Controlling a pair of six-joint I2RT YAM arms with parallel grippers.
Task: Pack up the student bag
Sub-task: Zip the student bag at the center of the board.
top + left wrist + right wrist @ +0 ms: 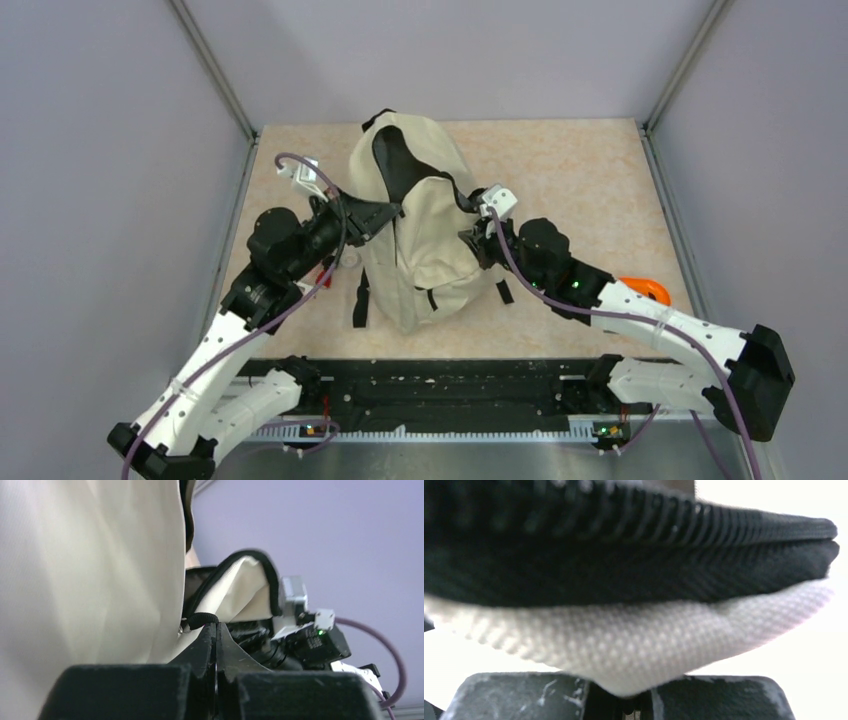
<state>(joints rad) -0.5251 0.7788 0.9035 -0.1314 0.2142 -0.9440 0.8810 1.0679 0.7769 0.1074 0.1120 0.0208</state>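
Starting at the near edge, the black rail (430, 388) carries both bases, and both arms reach in over the table (600, 180). Just past the right forearm, an orange object (648, 290) peeks out, well apart from everything else. Further in, the left gripper (216, 626) has its jaws pressed flat together, tips right against a black cord loop (201, 619) on the side of the student bag (425, 250). Whether that loop is actually nipped, I can't tell. Over on the other side, the right gripper (624, 700) is clamped on a fold of the bag's cream fabric, with the black zip edge (634, 530) running just above it, and that's a firm pinch. The bag itself stands upright mid-table between the two grippers, dark interior gaping near the top, black straps trailing down toward the rail.
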